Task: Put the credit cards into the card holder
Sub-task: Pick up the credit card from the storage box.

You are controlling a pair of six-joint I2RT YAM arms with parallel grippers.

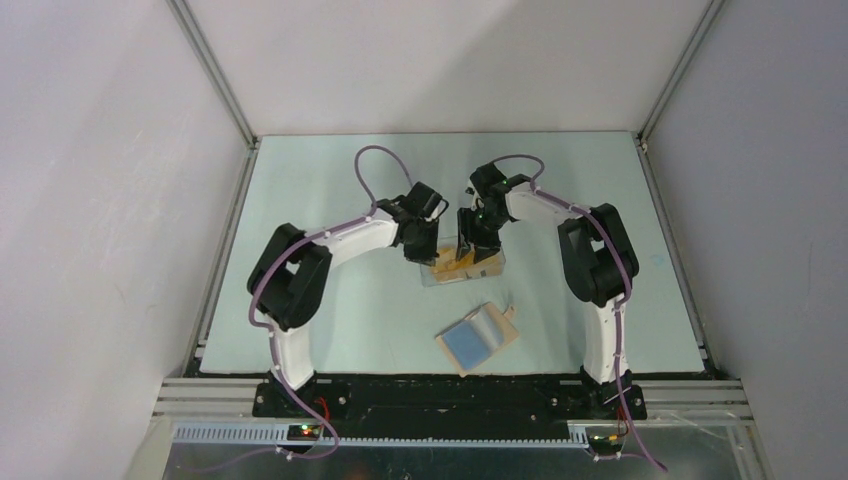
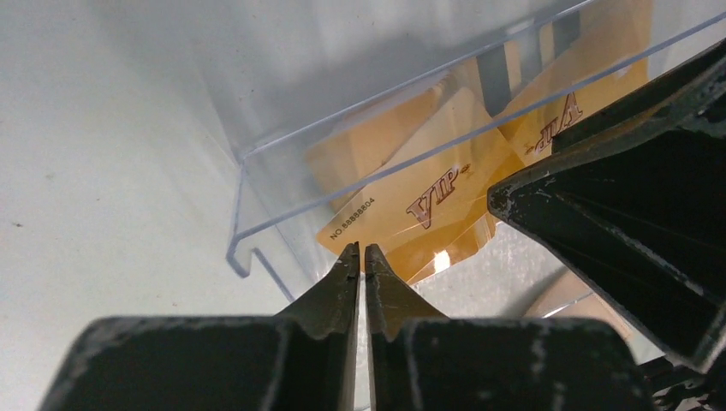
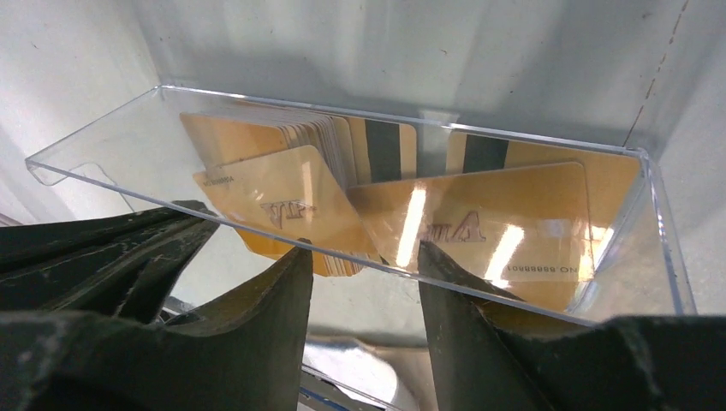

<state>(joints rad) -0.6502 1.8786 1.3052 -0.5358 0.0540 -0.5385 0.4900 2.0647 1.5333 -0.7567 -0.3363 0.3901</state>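
**Both grippers at the tray of cards**

The thin orange-yellow credit cards (image 3: 282, 193) lie in a loose heap inside the clear plastic tray (image 3: 655, 214). The tray sits in the middle of the pale flat table (image 1: 330, 200). Some cards show "VIP" on the front. Others show a dark stripe.

The left gripper (image 2: 364, 253) is at the left end of the tray. Its jaws are almost pressed together, with only a thin slit between them. The tips sit right at the lower edge of the top card. I cannot tell if they pinch it.

The right gripper (image 3: 361, 257) is close beside the left one, at a long wall of the tray. Its jaws stand apart and hold nothing. The clear rim runs across the gap between them, and the cards lie just past the tips.

The flat tan folding card holder with the blue inside (image 1: 478, 338) lies open on the table. It is nearer the arm bases, apart from the tray.
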